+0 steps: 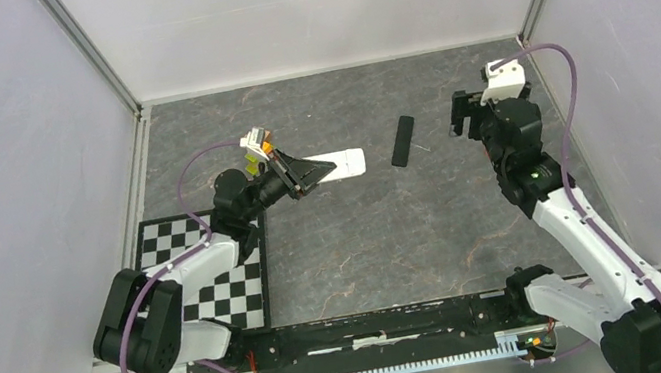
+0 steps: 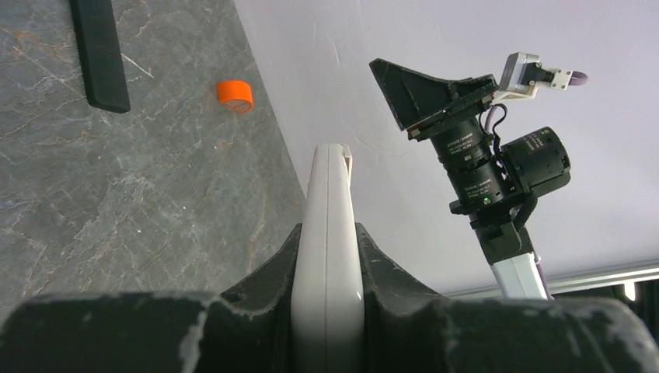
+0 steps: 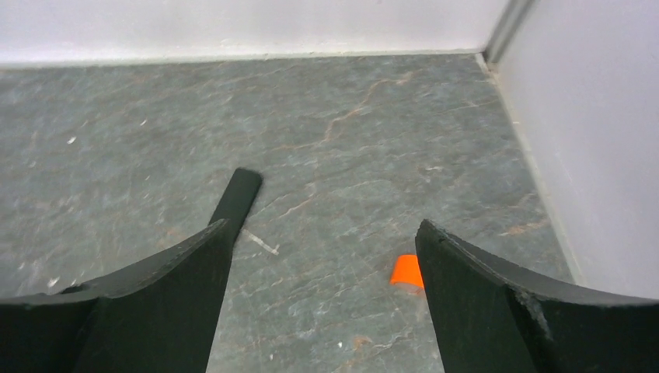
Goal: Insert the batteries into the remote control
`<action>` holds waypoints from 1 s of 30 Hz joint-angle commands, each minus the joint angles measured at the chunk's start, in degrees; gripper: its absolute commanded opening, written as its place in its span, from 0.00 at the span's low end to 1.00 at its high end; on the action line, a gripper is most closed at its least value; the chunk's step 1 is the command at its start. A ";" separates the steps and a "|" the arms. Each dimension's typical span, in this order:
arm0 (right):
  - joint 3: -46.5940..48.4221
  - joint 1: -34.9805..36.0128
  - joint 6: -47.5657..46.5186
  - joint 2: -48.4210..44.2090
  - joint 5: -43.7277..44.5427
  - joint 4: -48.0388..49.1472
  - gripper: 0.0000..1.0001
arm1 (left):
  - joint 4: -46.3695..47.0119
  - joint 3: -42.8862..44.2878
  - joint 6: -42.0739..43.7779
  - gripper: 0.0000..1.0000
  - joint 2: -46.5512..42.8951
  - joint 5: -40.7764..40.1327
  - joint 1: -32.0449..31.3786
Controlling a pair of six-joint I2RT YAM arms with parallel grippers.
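My left gripper [image 1: 301, 173] is shut on one end of the remote control [image 1: 343, 164], a small white handset whose plain white face is up in the top view. The left wrist view shows the remote control [image 2: 328, 194] edge-on, clamped between both jaws of the left gripper [image 2: 328, 229]. My right gripper [image 1: 460, 114] hangs open over the back right of the table, with nothing between the fingers. In the right wrist view the right gripper [image 3: 324, 225] has only the table, the end of a black bar and part of an orange cap in view between its jaws. No batteries show in any view.
A slim black bar [image 1: 403, 141] lies between the remote and the right gripper. An orange round cap [image 3: 406, 271] sits on the table by the right gripper's right finger, close to the right wall. A checkerboard mat [image 1: 220, 276] lies under the left arm.
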 commanded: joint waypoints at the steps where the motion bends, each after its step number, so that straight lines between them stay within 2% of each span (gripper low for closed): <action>1: -2.70 0.16 -1.25 -1.68 -14.57 1.52 0.86 | 0.01 2.64 3.72 0.02 -1.70 1.78 0.23; 4: 1.63 0.10 9.68 2.17 -30.67 -3.53 0.83 | 0.52 3.01 4.03 0.02 -1.69 3.33 0.14; 6: 0.55 0.16 20.54 4.15 -43.07 0.03 0.82 | 1.14 3.04 3.79 0.02 -1.75 3.80 0.14; 8: -5.26 0.55 34.29 4.33 -51.59 13.19 0.80 | 2.08 2.98 3.09 0.02 -1.78 3.92 0.14; 10: -12.08 1.15 48.44 3.33 -53.72 27.05 0.80 | 4.05 2.67 1.26 0.02 -1.49 4.07 0.14; 12: -15.45 1.74 56.89 3.37 -53.86 37.86 0.79 | 6.38 2.54 -0.43 0.02 -0.87 4.29 0.13; 13: -15.83 2.33 58.88 3.85 -53.88 40.14 0.79 | 7.38 2.41 -1.51 0.02 -0.50 4.47 0.14; 17: -12.58 5.62 58.62 6.69 -52.68 38.82 0.75 | 11.92 2.24 -4.97 0.02 1.18 5.17 0.14; 21: -10.83 7.88 58.39 8.98 -50.22 40.34 0.64 | 14.82 1.80 -6.92 0.02 2.21 5.05 0.09; 30: -4.31 10.57 54.41 13.88 -46.34 33.07 0.42 | 16.11 1.47 -7.07 0.02 1.92 5.42 0.03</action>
